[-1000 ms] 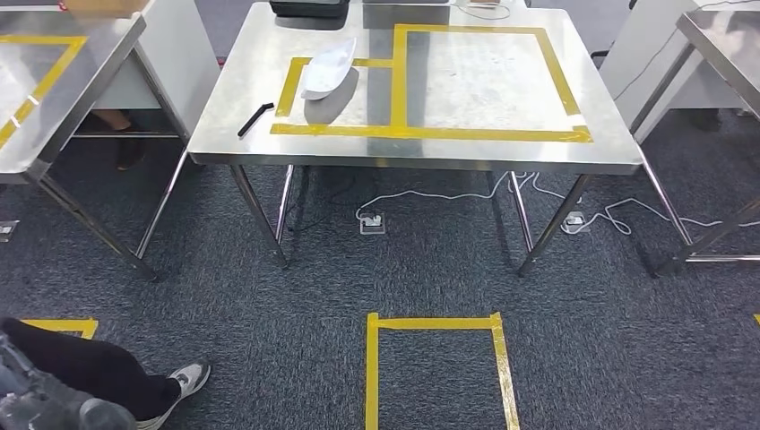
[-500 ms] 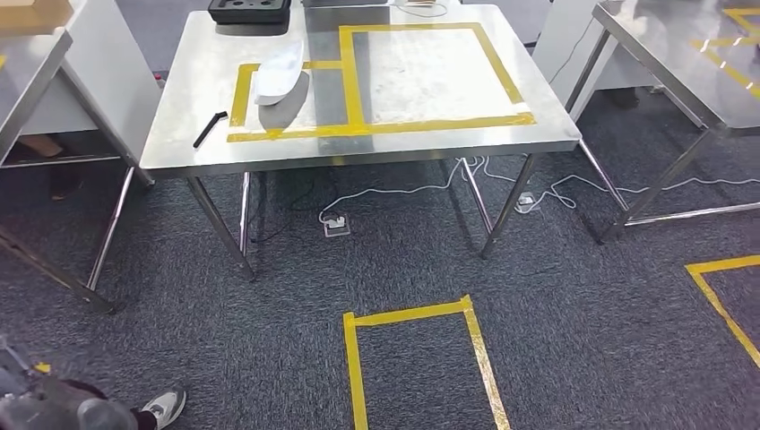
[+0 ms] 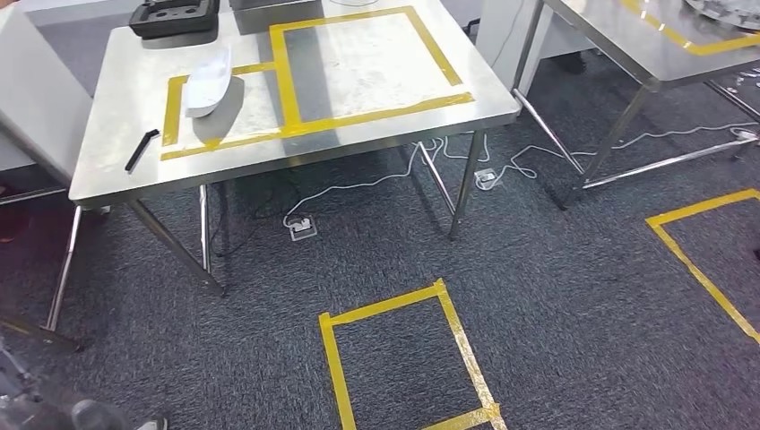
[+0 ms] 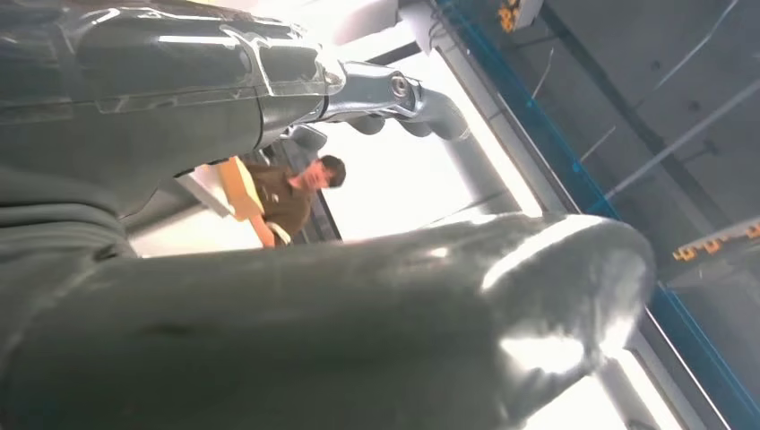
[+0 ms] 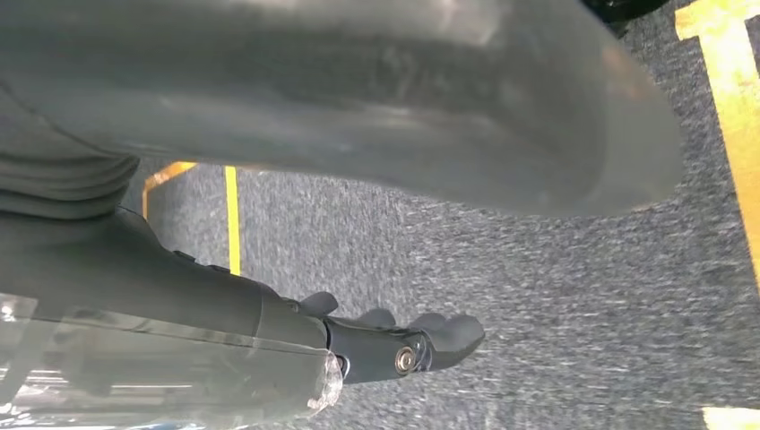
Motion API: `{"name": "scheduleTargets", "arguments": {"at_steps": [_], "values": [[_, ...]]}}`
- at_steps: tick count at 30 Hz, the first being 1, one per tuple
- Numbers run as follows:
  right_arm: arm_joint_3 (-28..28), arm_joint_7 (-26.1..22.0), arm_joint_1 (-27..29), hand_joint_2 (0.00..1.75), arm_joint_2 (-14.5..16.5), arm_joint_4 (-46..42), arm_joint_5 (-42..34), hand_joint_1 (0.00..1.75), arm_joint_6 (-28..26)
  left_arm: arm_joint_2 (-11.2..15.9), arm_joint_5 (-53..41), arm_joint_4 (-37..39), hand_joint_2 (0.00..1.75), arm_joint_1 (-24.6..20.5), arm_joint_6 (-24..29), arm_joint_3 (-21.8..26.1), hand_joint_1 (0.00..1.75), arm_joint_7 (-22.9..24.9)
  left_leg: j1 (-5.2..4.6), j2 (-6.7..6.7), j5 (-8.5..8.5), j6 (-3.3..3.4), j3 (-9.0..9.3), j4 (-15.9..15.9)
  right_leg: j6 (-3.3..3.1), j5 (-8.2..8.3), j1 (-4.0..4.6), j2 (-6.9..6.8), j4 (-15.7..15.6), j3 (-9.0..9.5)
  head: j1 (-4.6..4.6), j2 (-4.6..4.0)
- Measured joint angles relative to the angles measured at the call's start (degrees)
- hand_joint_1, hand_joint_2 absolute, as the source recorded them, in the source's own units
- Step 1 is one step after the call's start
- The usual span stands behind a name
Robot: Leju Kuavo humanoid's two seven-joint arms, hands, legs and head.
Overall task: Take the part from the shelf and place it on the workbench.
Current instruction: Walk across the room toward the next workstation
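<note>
The white part [image 3: 208, 82] lies on the desk [image 3: 107, 170], far ahead of both hands, nearer the left one, long axis pointing away. Left hand [image 4: 394, 94] points up and right hand [image 5: 394, 345] hangs, both with fingers loosely curled, holding nothing.

1. A steel workbench [image 3: 107, 170] stands ahead and to the left on the carpet [image 3: 556, 296].
2. On it, a large taped rectangle [image 3: 363, 63] covers the right part, with a smaller taped rectangle [image 3: 176, 116] adjoining its left side.
3. A curved part [image 3: 208, 82] lies across the smaller rectangle's far end.
4. A short bar [image 3: 142, 150] lies left of that rectangle, near the front edge.
5. A tray [image 3: 173, 15] sits at the far edge, behind the part.
6. Cables [image 3: 376, 184] and floor sockets [image 3: 303, 227] lie under the bench.
7. A taped floor square [image 3: 403, 358] lies in front of the bench.
8. A second table [image 3: 645, 54] stands to the right.
</note>
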Motion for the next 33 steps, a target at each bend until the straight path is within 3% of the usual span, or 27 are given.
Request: {"name": "scheduleTargets", "arguments": {"at_steps": [1,2,4,6,8,10,12,14,16,17,18,20,21,23,25,27,28,29,31,32,33], "values": [[0.0,0.0,0.0,0.00,0.0,0.0,0.0,0.00,0.0,0.0,0.2,0.0,0.00,0.0,0.0,0.0,0.00,0.0,0.00,0.07,-0.40,0.09,-1.44,2.5,-0.09,-0.02,0.14,0.59,0.1,-0.04,-0.23,0.00],[0.0,0.0,0.1,0.00,0.0,0.0,0.0,0.00,0.0,0.0,0.3,0.0,0.00,0.0,0.0,0.0,0.00,0.0,-0.01,0.11,0.48,0.25,-1.93,2.9,-0.12,-0.05,0.26,1.29,0.1,-0.02,-0.44,0.01],[0.0,0.0,0.0,0.00,0.0,0.0,0.0,0.00,0.0,0.0,0.6,0.0,0.00,0.0,0.0,0.1,0.00,0.0,-0.02,-0.75,5.11,0.81,0.07,-2.6,-0.12,-0.20,0.44,2.80,0.3,0.15,-0.85,0.01],[0.0,0.0,-0.1,0.00,0.0,0.0,0.0,0.00,0.0,0.0,0.9,0.0,0.00,0.1,0.0,0.1,0.00,0.0,0.06,-3.40,8.54,1.58,2.95,-9.5,0.15,-0.43,0.56,4.16,0.6,0.11,-1.11,0.00],[0.0,0.0,-0.2,0.00,0.1,0.0,0.0,0.00,0.0,0.0,1.9,0.0,0.00,0.1,0.0,0.1,0.00,0.0,0.02,-4.60,8.70,1.89,4.10,-12.2,0.75,-0.51,0.39,5.33,0.9,-0.46,-1.29,0.00],[0.0,0.0,-0.3,0.00,0.0,0.0,0.0,0.00,0.1,-0.1,3.8,0.0,0.00,0.0,0.0,0.2,0.00,0.0,0.09,-3.30,8.55,2.00,4.48,-13.0,1.40,-0.56,0.19,6.29,1.1,-0.92,-1.39,0.00],[0.0,0.0,-0.3,0.00,0.0,0.0,0.0,0.00,0.1,-0.1,5.5,0.0,0.00,0.0,0.0,0.5,0.00,0.0,0.34,-1.74,8.68,2.37,4.89,-13.6,2.00,-2.06,0.26,4.48,3.3,-1.90,-0.97,0.00],[0.0,0.0,-0.5,0.00,0.0,0.0,0.0,0.00,0.1,-0.2,6.2,0.1,0.00,0.1,0.0,0.8,0.00,0.0,0.33,0.02,8.57,2.64,5.09,-13.7,2.70,-5.72,0.13,1.42,10.1,-5.30,-0.22,0.00],[0.0,0.0,-0.6,0.00,0.0,0.0,0.0,0.00,0.1,-0.3,6.5,0.2,0.00,0.1,0.0,1.2,0.00,0.0,0.23,1.73,8.36,2.72,5.09,-13.7,3.33,-8.28,-0.22,0.34,17.2,-9.01,0.30,0.00],[0.0,0.0,-0.6,0.00,0.0,0.0,0.0,0.00,0.1,-0.4,6.9,0.3,0.00,0.1,0.0,1.6,0.00,0.0,0.21,2.50,8.23,2.64,5.14,-13.7,3.51,-7.91,-0.35,0.14,18.1,-9.57,0.45,0.00],[0.0,0.0,-0.5,0.00,-0.1,0.0,0.0,0.00,0.2,-0.4,8.2,0.4,0.00,0.1,0.0,2.2,0.00,0.0,0.19,3.14,8.10,2.52,5.26,-13.7,3.59,-6.37,-0.47,-0.07,16.5,-8.89,0.70,0.00],[0.0,0.0,-0.3,0.00,-0.1,0.0,0.0,0.00,0.3,-0.5,14.0,1.3,0.00,-0.1,0.0,4.2,0.00,0.0,0.10,4.30,7.73,2.10,5.68,-13.7,3.44,-2.09,-0.48,-1.51,8.6,-5.05,1.21,0.00],[0.0,0.0,-0.3,0.00,-0.1,0.0,0.0,0.00,0.4,-0.5,18.9,2.2,0.00,-0.4,0.0,5.6,0.00,0.1,-0.05,4.75,7.51,1.82,5.83,-13.7,3.08,-0.73,-0.39,-2.31,4.9,-3.26,1.42,0.00],[0.0,0.2,-0.2,0.00,-0.1,0.0,0.0,0.00,0.7,-0.1,31.4,5.5,0.00,-1.2,0.0,8.7,0.00,0.4,-0.33,5.49,7.24,1.27,6.03,-13.6,2.13,-0.10,-0.11,-3.15,1.5,-1.73,1.31,0.00],[-0.1,0.5,0.1,0.00,-0.1,0.0,0.0,0.00,0.9,0.8,44.5,9.9,0.00,-2.0,0.0,11.7,0.00,0.4,-0.23,6.14,7.04,0.66,6.36,-13.8,1.11,-0.05,0.00,-2.23,1.3,-1.79,1.05,0.00],[-0.1,0.7,0.3,0.00,-0.1,0.0,0.0,0.00,1.0,2.0,53.1,14.2,0.00,-2.4,0.0,14.2,0.00,0.2,0.10,3.91,5.54,-0.02,6.00,-12.2,0.27,0.23,-0.07,-1.29,0.9,-1.62,0.75,0.00],[-0.1,0.7,0.3,0.00,-0.1,0.0,0.0,0.00,1.0,2.6,55.1,16.0,0.00,-2.5,0.0,15.2,0.00,0.1,0.25,2.26,3.93,-0.26,4.85,-9.6,-0.06,0.36,-0.12,-0.83,0.7,-1.52,0.47,0.00],[-0.1,0.7,0.3,0.00,-0.1,-0.1,0.0,0.00,1.0,3.0,55.9,17.5,0.00,-2.7,0.0,16.1,0.00,0.1,0.34,0.68,2.01,-0.38,3.04,-5.9,-0.27,0.39,-0.06,-0.37,0.7,-1.56,0.06,0.00],[-0.1,0.8,0.3,0.00,-0.1,-0.1,0.0,0.00,1.1,3.7,56.2,20.3,0.00,-2.8,0.1,17.8,0.00,0.0,0.39,0.08,-0.80,-0.46,-1.21,1.8,-0.52,0.34,0.12,0.76,0.8,-1.63,-0.64,0.00],[-0.1,0.8,0.4,0.00,-0.1,-0.1,0.0,0.00,1.1,3.9,56.2,21.6,0.00,-2.8,0.1,18.5,0.00,0.0,0.39,0.12,-0.61,-0.44,-2.48,3.4,-0.56,0.27,0.18,1.40,0.9,-1.61,-0.93,0.00],[-0.1,0.8,0.4,0.00,-0.1,-0.1,0.0,0.00,1.1,4.2,56.2,22.8,0.00,-2.9,0.1,19.2,0.00,0.0,0.41,0.09,0.79,-0.37,-2.70,2.9,-0.54,0.18,0.22,2.07,1.0,-1.57,-1.16,0.00]]}}
